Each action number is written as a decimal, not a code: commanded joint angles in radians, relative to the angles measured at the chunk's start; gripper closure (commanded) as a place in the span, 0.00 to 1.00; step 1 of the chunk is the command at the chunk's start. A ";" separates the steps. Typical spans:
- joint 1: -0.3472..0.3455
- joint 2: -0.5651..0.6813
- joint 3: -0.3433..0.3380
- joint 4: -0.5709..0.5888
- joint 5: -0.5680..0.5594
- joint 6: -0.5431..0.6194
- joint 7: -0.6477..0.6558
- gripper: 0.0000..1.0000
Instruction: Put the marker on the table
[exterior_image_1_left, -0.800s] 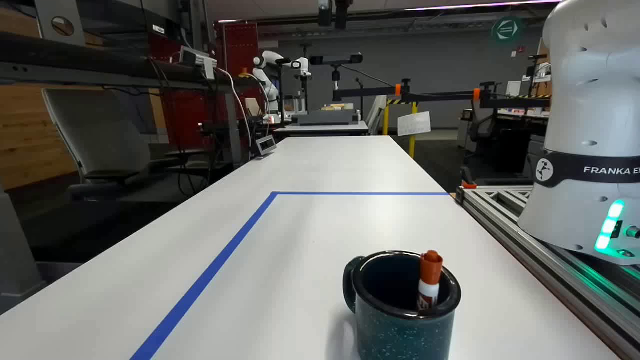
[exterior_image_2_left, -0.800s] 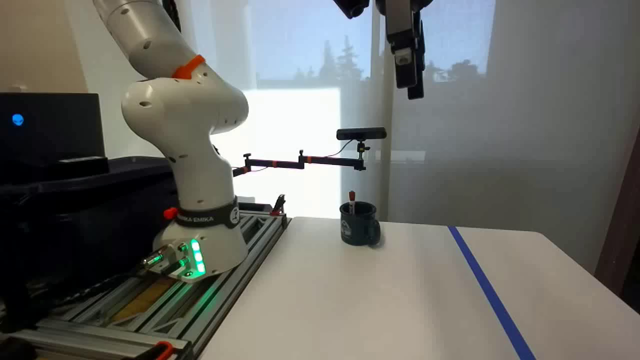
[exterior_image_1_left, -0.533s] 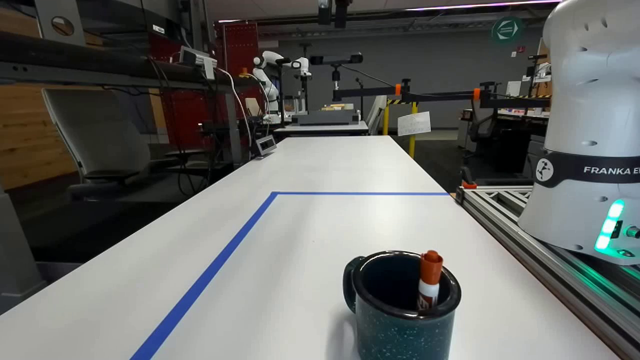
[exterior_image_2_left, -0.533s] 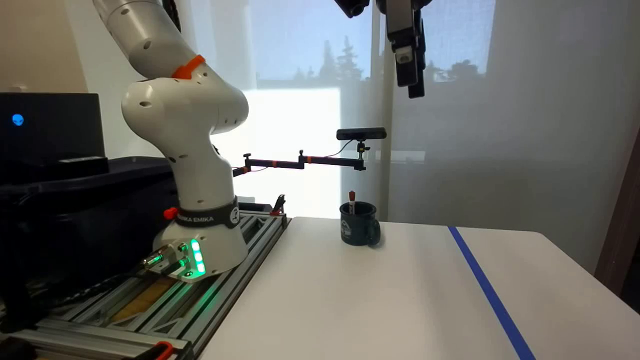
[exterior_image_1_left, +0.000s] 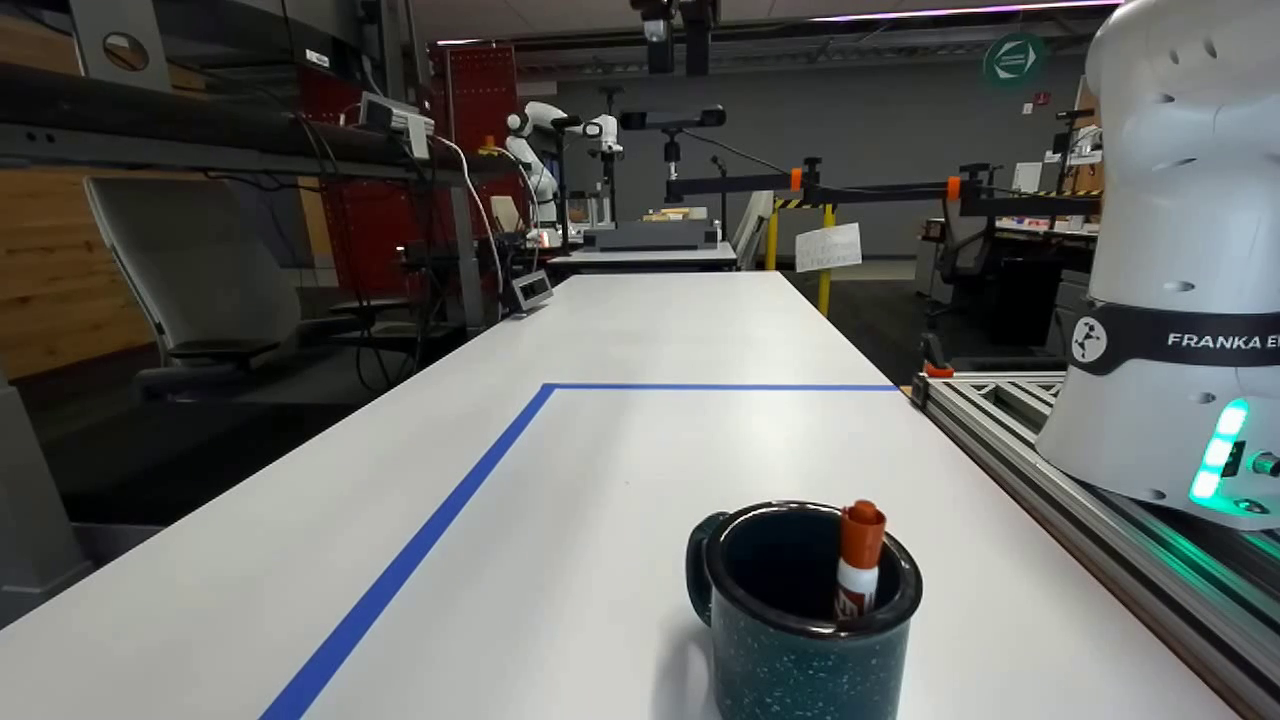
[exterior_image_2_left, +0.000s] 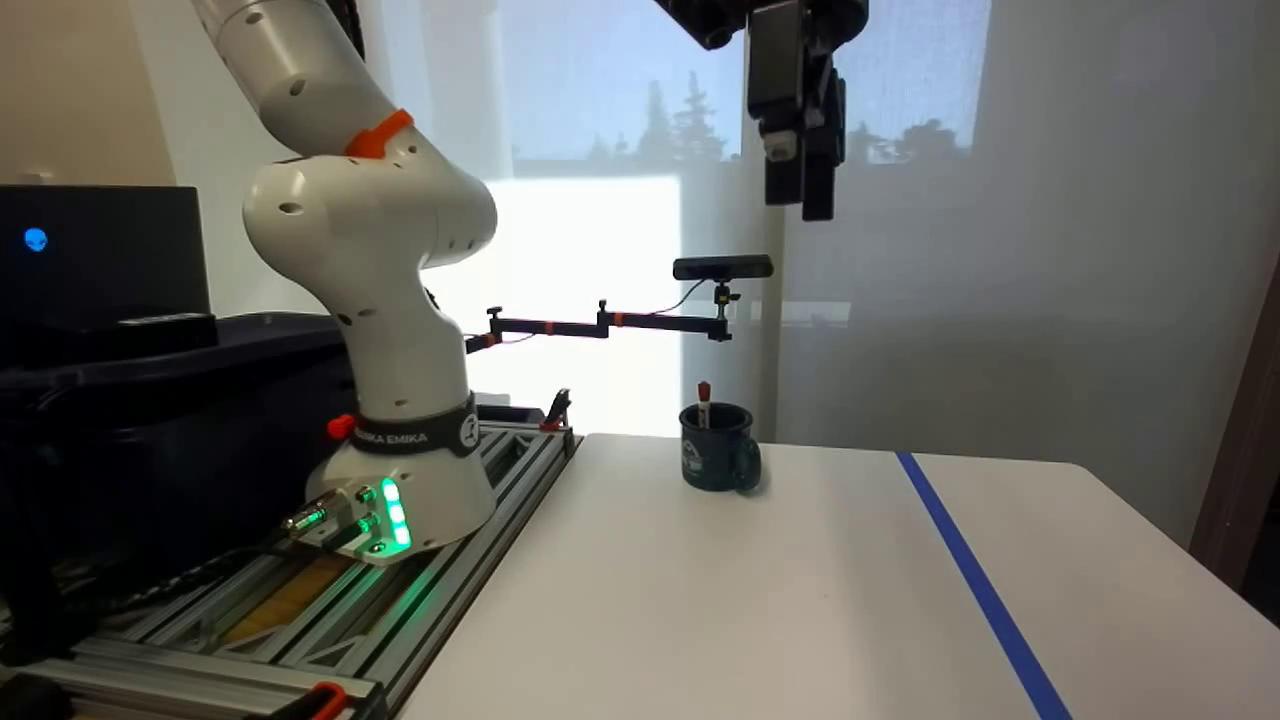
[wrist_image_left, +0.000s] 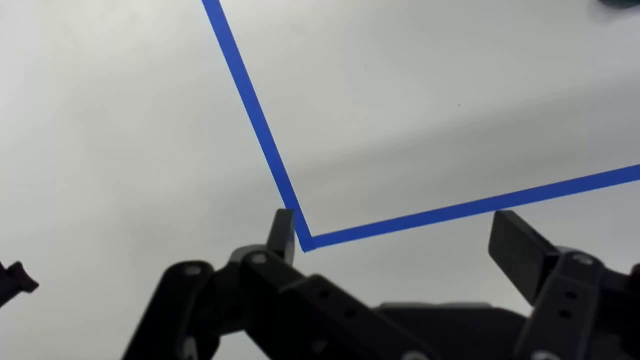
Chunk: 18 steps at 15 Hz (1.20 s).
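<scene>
Aloft over the table (exterior_image_1_left: 620, 480), the gripper (wrist_image_left: 394, 227), spread wide, should center on the marker (exterior_image_1_left: 859, 562), then lift it straight from the mug (exterior_image_1_left: 810, 675).

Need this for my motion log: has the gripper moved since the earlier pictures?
Yes: in an exterior view, the gripper has shifted down and slightly left in the picture, nearer the unmoved black camera on its boom.

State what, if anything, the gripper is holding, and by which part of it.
Nothing is held. The wrist view shows the gripper open, with nothing in its grasp; in both exterior views the marker sits in the mug.
</scene>
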<state>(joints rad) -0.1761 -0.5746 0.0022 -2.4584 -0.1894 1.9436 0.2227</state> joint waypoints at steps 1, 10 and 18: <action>-0.003 0.088 0.015 0.070 0.038 -0.145 0.116 0.00; 0.013 0.248 -0.022 0.123 0.326 -0.312 0.307 0.00; 0.018 0.223 -0.008 0.001 0.602 -0.302 0.600 0.00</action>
<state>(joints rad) -0.1671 -0.3070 -0.0049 -2.4024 0.3235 1.6385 0.7067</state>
